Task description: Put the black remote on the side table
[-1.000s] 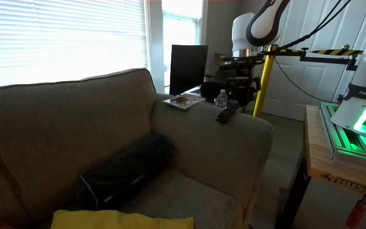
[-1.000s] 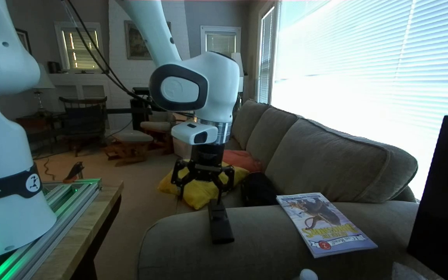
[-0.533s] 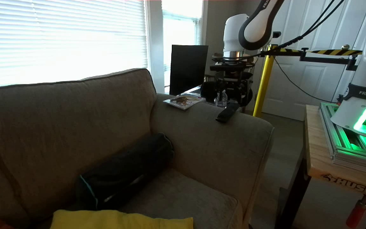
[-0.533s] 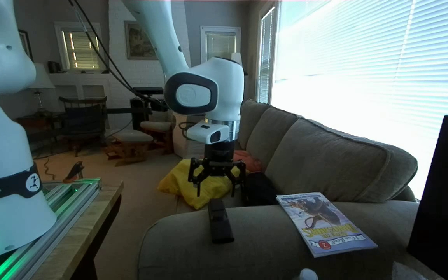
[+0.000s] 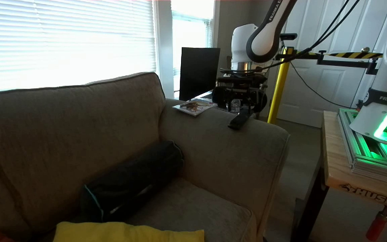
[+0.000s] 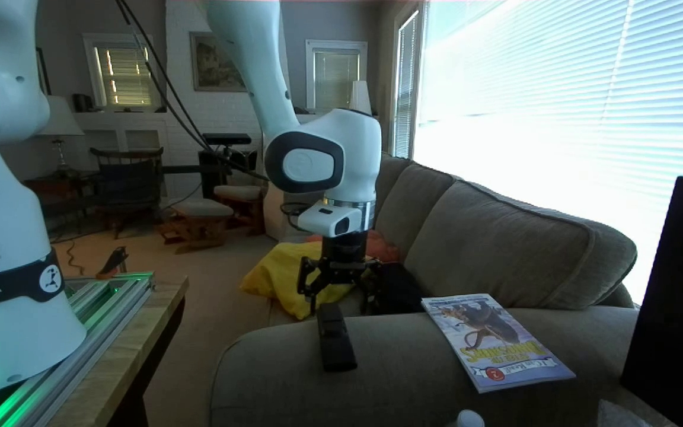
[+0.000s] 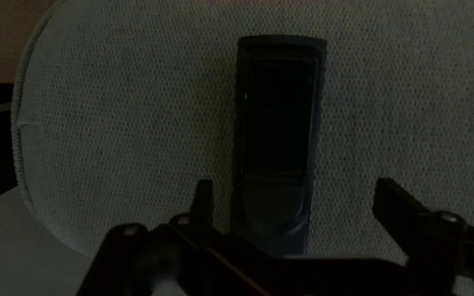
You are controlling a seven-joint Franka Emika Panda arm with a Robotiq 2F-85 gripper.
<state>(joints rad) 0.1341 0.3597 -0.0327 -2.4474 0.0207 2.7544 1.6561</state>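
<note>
Our gripper [image 7: 294, 195] hangs w/ its fingers [image 7: 203, 201] spread, tips down over the couch arm [image 6: 276, 362]. We see the black remote [image 7: 276, 131] lying on that arm, btwn the two fingers in the wrist view, its lower end partly hidden by the gripper. Couch-arm fabric shows either side of it, so tips stand clear; finger at view's L is nearer to it than the one at R. Can't tell exact ht. of tips. In both ext. views we've got a book [image 6: 495, 341] face up on same couch arm, well apart from remote. Past the arm we spot a plastic bottle [image 5: 235, 106] & an upright blk panel [image 5: 199, 72]; what they stand on is mostly hidden from us. On the seat [image 5: 197, 198]: dark bolster [image 5: 133, 181], w/ a yellow cushion [image 5: 126, 232] nr it. Our robot base [image 5: 386, 114], lit green, stands on a metal frame [image 5: 375, 168] atop a wooden bench [image 5: 338, 161].
</note>
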